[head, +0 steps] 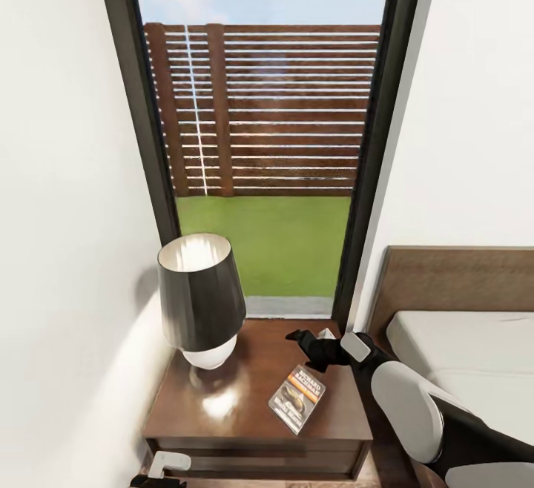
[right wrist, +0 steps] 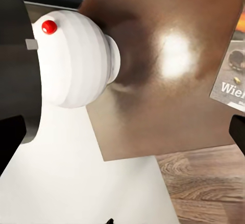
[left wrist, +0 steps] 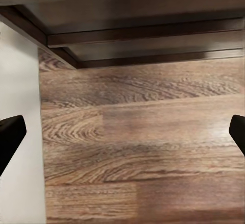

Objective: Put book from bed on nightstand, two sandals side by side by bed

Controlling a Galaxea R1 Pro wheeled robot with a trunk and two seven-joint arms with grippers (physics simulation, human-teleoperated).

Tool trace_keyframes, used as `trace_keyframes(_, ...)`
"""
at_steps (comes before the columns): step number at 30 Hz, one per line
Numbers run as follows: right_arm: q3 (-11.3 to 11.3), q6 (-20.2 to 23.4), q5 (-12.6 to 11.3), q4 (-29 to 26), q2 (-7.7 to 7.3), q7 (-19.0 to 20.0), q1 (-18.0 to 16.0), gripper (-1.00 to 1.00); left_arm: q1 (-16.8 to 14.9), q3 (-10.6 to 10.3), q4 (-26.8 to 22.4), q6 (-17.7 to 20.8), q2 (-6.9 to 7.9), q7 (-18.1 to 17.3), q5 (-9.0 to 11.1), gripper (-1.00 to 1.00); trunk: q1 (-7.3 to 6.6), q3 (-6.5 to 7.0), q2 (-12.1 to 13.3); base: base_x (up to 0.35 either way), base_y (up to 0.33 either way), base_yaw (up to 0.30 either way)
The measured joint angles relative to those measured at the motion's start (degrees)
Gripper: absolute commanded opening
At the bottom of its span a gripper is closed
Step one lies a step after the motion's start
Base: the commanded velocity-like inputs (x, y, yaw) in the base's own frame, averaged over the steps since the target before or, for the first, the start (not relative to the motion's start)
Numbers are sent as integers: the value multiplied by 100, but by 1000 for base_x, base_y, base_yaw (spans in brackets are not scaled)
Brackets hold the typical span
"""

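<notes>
Book: 1 book [head: 297, 398], flat on nightstand [head: 245, 414], 4 o'clock of lamp [head: 200, 301].
Bed: 1 bed [head: 475, 347].
Right claw [head: 305, 345]: spread wide, empty, above nightstand.
Left claw [left wrist: 122, 132]: wide, empty, over floor [left wrist: 143, 152].

The nightstand [head: 222, 406] serves as landmark: on its top the lamp [head: 200, 301] stands toward the left rear, and the book [head: 297, 397] lies flat toward the right front. The window [head: 263, 139] rises directly behind the nightstand, the bed [head: 475, 354] lies to its right, and the right claw [head: 305, 345] hovers above the nightstand's right rear, apart from the book.
</notes>
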Motion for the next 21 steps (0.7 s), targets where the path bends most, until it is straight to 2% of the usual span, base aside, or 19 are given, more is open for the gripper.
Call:
trace_keyframes(8,16,-113,63,19,0,3,38,100,5,3,7,-65,0,15,0,100,-176,144,321,0,0,0)
trace_keyframes(11,24,-235,125,45,-4,1,164,100,10,2,8,-118,0,21,-1,100,-242,197,441,0,0,0)
trace_keyframes(17,10,-513,483,71,-11,-4,602,100,52,1,140,-305,1,26,0,100,-373,305,682,0,0,0)
trace_keyframes(21,-9,-851,740,81,-22,-14,1010,100,76,8,530,-618,-8,34,2,100,-461,376,842,0,0,0)
